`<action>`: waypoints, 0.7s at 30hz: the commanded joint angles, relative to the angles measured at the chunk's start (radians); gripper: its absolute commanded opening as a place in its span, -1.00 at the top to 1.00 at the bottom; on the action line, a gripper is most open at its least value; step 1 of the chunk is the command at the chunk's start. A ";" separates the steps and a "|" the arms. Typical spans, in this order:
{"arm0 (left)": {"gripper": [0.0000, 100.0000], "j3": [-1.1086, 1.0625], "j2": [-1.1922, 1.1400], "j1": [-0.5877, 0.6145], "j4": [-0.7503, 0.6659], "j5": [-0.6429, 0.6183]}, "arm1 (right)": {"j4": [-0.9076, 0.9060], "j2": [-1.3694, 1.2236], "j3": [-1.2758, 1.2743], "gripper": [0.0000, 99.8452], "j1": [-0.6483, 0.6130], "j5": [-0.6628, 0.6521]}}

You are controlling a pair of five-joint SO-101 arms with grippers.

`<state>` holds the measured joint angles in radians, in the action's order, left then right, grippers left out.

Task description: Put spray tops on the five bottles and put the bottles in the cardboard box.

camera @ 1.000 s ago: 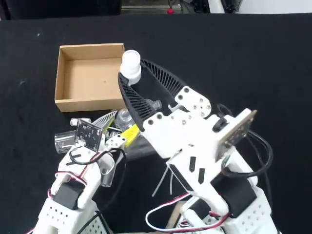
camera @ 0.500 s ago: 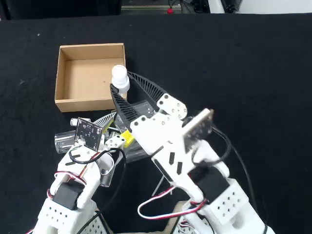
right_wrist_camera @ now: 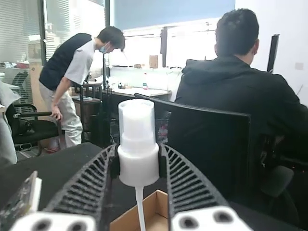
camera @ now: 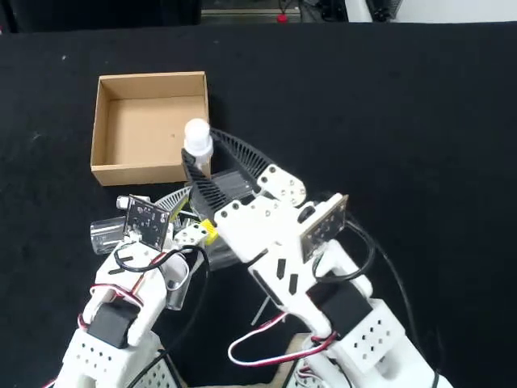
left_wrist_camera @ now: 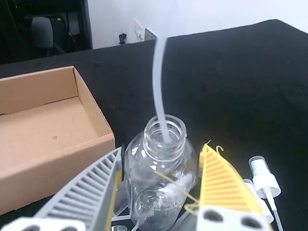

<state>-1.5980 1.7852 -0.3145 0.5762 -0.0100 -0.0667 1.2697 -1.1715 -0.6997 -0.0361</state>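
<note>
Presently the right claw (right_wrist_camera: 138, 153) is clamped on a white spray top (right_wrist_camera: 137, 122), held upright, with its dip tube (left_wrist_camera: 159, 72) hanging down and the lower end already inside the neck of the clear bottle (left_wrist_camera: 156, 192). The left claw (left_wrist_camera: 161, 153) is closed against the bottle's sides and holds it upright just beside the near wall of the cardboard box (camera: 137, 172), in which no bottles are visible. Whether the bottle's base rests on the table (camera: 404, 105) cannot be told. The tube is bowed and enters off-centre. Judged risk: if the top comes down off-axis, its collar may land on the neck rim and seat crooked, or the tube may buckle. The bottle looks smooth and light, so downward pressure or twisting could turn or tip it within the left claw. A second spray top (left_wrist_camera: 262, 179) lies on the table near the left claw and could be knocked away by any sideways correction.
</note>
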 commanded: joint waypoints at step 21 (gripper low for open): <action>0.55 0.054 0.011 0.002 -0.005 -0.011 | -0.204 0.205 -0.022 0.97 0.029 -0.009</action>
<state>-1.5980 1.7852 -0.3145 0.5762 -0.0100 -0.1726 1.4078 -1.2022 -0.6951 -0.0361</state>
